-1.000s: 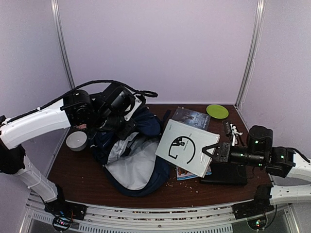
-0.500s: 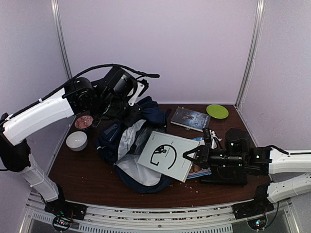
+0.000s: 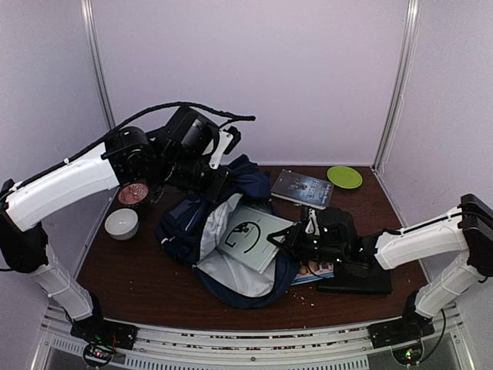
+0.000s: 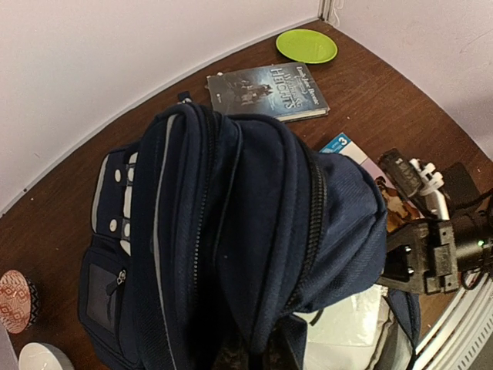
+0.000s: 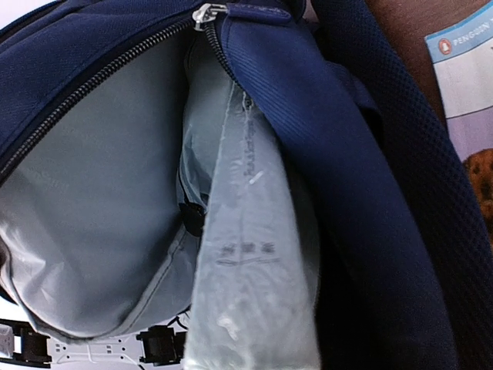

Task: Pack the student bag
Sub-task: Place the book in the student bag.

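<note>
Dark wooden table [image 3: 131, 270], pale lilac walls [image 3: 308, 77]; the student bag [image 3: 179, 225] lies mid-table, its top held up by my left jaws, clamped on the fabric; my right jaws grip the white book [image 3: 248, 235], now inside the bag's mouth, a second ago still outside, right of the bag.

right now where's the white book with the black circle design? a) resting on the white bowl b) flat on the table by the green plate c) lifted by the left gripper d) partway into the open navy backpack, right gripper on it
D: the white book lies tilted in the open mouth of the navy backpack, with the right gripper clamped on its edge.
</note>
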